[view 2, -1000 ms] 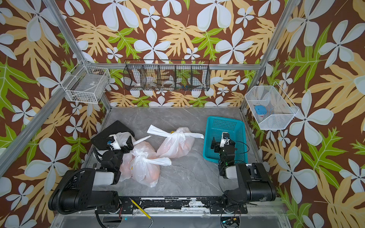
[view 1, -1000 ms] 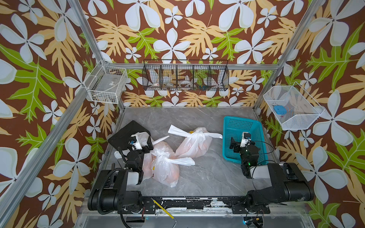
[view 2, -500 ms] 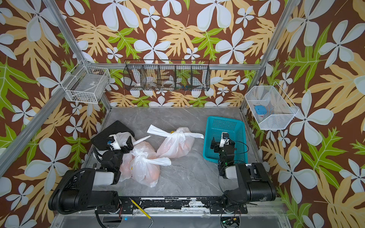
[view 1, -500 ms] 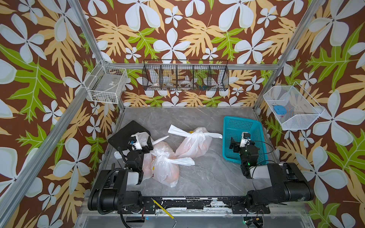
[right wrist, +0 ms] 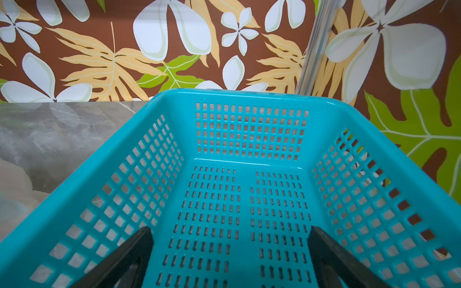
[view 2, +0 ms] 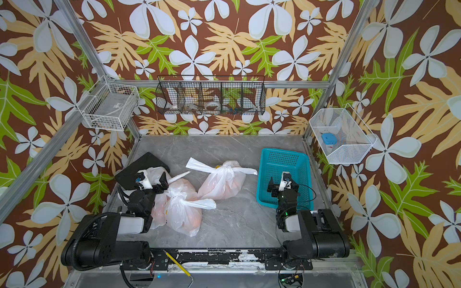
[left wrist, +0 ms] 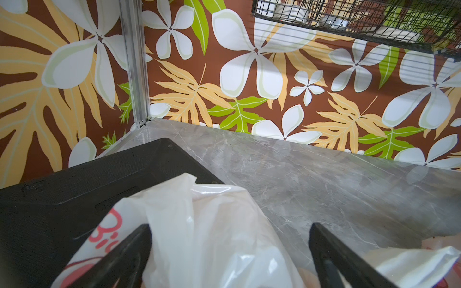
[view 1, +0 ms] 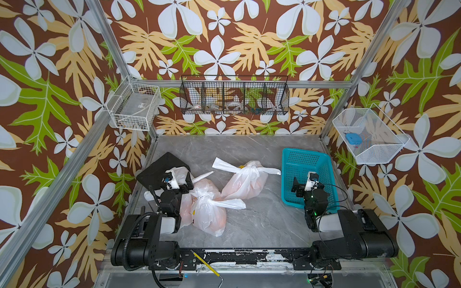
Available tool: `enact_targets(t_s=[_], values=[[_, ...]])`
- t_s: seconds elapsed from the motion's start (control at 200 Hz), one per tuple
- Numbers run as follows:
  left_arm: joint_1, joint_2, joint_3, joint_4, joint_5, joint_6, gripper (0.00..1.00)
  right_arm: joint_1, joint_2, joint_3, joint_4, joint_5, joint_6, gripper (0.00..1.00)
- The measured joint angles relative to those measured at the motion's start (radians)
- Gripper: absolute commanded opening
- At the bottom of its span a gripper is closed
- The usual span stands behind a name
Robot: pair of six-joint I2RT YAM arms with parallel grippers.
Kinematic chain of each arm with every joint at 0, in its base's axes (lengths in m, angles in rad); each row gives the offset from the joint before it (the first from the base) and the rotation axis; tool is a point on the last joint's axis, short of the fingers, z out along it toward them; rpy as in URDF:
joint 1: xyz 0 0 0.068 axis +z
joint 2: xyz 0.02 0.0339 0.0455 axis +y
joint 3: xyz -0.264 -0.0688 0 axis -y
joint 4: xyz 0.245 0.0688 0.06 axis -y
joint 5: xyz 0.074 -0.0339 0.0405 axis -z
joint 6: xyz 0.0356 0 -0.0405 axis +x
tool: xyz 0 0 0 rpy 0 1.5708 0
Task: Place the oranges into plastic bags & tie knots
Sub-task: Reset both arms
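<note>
The left pincer (left wrist: pixel 229 239) stands spread wide. Its black fingers (left wrist: pixel 132 249) straddle the top of the left-edge bag (left wrist: pixel 199 224) without pinching it. That printed plastic bag lies by the left edge of the tabletop (view 1: pixel 262 224), against a black tray (view 1: pixel 159 167). The right pincer (right wrist: pixel 229 239) is just as widely spread and holds nothing. It hovers over the teal lattice basket (right wrist: pixel 249 99) at the right edge, whose floor is bare.

The middle bag (view 1: pixel 245 184) and the front bag (view 1: pixel 209 214) each close in a knot (view 1: pixel 250 169) with strips sticking out sideways. The oranges (view 1: pixel 218 219) show only as an orange glow through the film.

The work looks all but finished, though the arm hides any knot on the left-edge bag, so it deserves a check. To finish well, raise the left pincer straight up so neither finger drags the thin film or the loose strip beside it. If that knot proves slack, take both strips close to the neck, not at their ends.
</note>
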Motion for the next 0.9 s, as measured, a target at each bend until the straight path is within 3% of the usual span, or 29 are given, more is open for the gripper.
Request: enact_targets(t_s=[0.175, 0.896], values=[[0.000, 0.000, 0.000, 0.000, -0.002, 0.000, 1.00, 0.003, 0.024, 0.090, -0.051, 0.021, 0.005, 0.99], [0.000, 0.000, 0.000, 0.000, -0.002, 0.000, 1.00, 0.009, 0.027, 0.101, -0.107, 0.029, 0.006, 0.99]])
